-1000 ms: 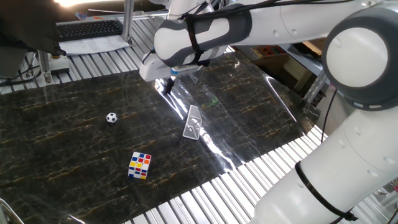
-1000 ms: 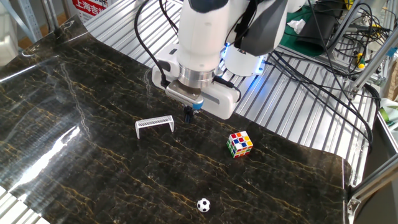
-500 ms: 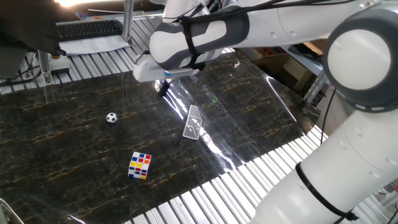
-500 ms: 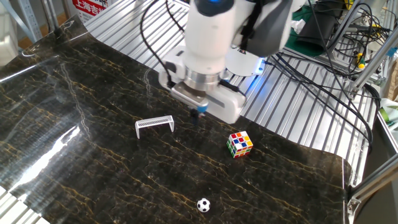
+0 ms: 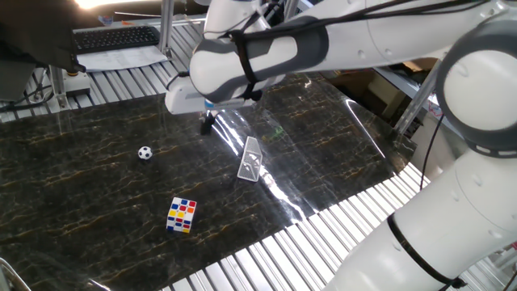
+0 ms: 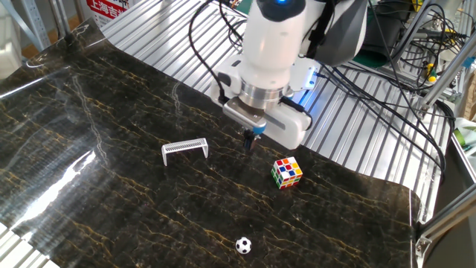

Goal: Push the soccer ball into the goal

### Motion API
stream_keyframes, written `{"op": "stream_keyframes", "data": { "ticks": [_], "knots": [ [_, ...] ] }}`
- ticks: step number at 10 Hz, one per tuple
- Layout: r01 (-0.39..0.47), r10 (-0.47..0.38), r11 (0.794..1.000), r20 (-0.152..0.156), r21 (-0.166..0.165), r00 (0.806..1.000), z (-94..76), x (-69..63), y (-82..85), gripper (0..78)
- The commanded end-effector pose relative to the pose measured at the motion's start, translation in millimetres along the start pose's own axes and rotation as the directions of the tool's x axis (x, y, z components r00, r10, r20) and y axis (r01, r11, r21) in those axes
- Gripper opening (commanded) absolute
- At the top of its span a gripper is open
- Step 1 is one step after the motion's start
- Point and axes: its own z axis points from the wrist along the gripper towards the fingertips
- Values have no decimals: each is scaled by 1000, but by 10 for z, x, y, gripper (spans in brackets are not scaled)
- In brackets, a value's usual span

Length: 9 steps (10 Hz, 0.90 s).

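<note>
- My claw (image 6: pixel 250 140) hangs well above the dark marbled bench (image 6: pixel 111 186) — its fingers look pressed together, holding nothing.
- The goal (image 6: pixel 185 148) stands upright on the bench; my claw is near it, between it and the coloured cube (image 6: pixel 287 172).
- The ball (image 6: pixel 243 245) lies well apart from the goal, near the bench's edge and untouched — my claw is far from it.
- In the one fixed view the ball (image 5: pixel 145 152) sits clear of the goal (image 5: pixel 251 159), with the cube (image 5: pixel 182 215) off to one side.
</note>
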Motion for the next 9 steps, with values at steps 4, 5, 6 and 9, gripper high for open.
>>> {"op": "stream_keyframes", "data": {
  "ticks": [4,5,6,9],
  "knots": [
    [23,-23,999,-2,35,1000,-18,-33,8,0],
    [34,-34,999,22,26,999,-18,-33,8,0],
    [34,-35,999,30,25,999,-18,-33,8,0],
    [31,-32,999,25,27,999,-18,-33,8,0]
  ]
}}
